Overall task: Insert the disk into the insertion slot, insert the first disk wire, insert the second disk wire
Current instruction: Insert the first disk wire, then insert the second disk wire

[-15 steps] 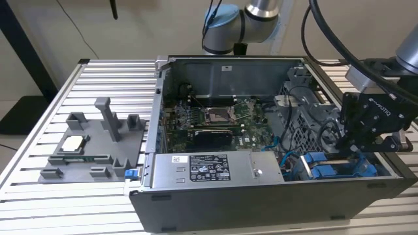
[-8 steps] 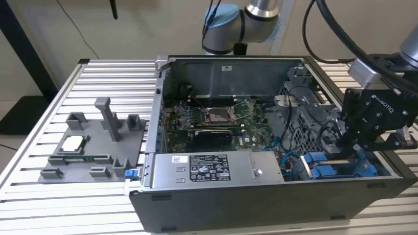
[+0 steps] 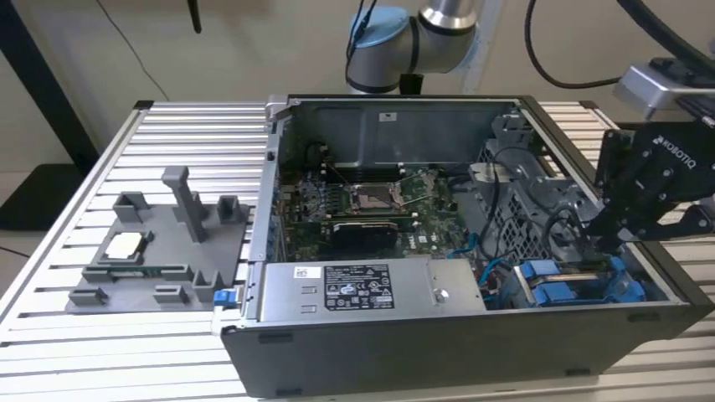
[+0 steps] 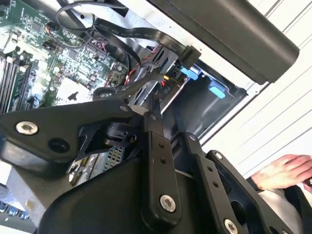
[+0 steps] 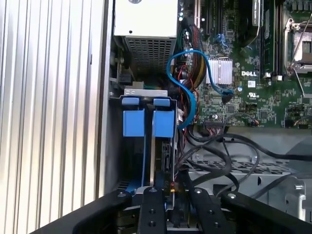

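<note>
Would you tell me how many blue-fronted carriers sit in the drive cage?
2, side by side: first carrier beside the case wall, second carrier nearer the motherboard; more may be hidden.

I work in a robotics lab or test workshop. My arm [image 3: 386,46] rises behind a tabletop [image 3: 167,134] of ribbed aluminium profiles; my gripper [image 3: 598,243] reaches into an opened computer tower [image 3: 447,352] lying there, motherboard [image 3: 369,205] bare. A grey fixture plate [image 3: 156,251] with moulded holders sits beside it. Cables [image 3: 558,59] hang before a plain wall [image 3: 246,50].
</note>
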`<state>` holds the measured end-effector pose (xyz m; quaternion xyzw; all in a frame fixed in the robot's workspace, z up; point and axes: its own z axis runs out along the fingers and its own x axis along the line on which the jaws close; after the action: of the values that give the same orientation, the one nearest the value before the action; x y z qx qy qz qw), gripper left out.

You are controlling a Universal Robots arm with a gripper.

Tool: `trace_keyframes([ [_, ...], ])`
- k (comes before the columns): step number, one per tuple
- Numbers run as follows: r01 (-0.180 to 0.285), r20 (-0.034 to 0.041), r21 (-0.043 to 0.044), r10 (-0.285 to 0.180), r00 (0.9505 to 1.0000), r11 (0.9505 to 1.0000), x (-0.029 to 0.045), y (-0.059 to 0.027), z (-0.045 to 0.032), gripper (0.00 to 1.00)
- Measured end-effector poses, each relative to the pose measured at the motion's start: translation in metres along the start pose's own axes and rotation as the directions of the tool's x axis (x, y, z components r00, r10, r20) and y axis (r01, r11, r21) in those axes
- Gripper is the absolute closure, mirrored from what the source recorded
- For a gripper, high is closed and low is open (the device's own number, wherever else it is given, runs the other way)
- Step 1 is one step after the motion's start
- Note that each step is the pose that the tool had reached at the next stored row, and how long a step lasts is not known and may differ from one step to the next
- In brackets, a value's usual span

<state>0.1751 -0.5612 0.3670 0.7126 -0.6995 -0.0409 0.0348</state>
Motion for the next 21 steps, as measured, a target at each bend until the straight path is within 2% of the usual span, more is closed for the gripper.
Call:
trace_keyframes([
  [5, 0.000, 0.0000, 0.0000, 0.000, 1.0000, 1.0000, -0.0001, 0.0009, -0.0074, 0.73],
  [10, 0.000, 0.0001, 0.0009, 0.000, 1.0000, 1.0000, -0.0001, 0.0009, -0.0079, 0.73],
  [11, 0.001, 0.0000, 0.0057, -0.001, 1.0000, 1.0000, -0.0001, 0.0010, -0.0079, 0.73],
  [12, 0.002, 0.0009, 0.0174, -0.002, 1.0000, 0.9998, -0.0002, 0.0010, -0.0080, 0.73],
  [16, 0.007, 0.0071, 0.0774, -0.007, 0.9999, 0.9970, -0.0001, 0.0011, -0.0076, 0.73],
  [17, 0.007, 0.0093, 0.0885, -0.008, 0.9999, 0.9961, -0.0001, 0.0011, -0.0076, 0.73],
  [18, 0.008, 0.0132, 0.0968, -0.009, 0.9999, 0.9953, -0.0001, 0.0011, -0.0076, 0.73],
  [21, 0.009, 0.0393, 0.1002, -0.013, 0.9991, 0.9949, -0.0001, 0.0007, -0.0080, 0.73],
])
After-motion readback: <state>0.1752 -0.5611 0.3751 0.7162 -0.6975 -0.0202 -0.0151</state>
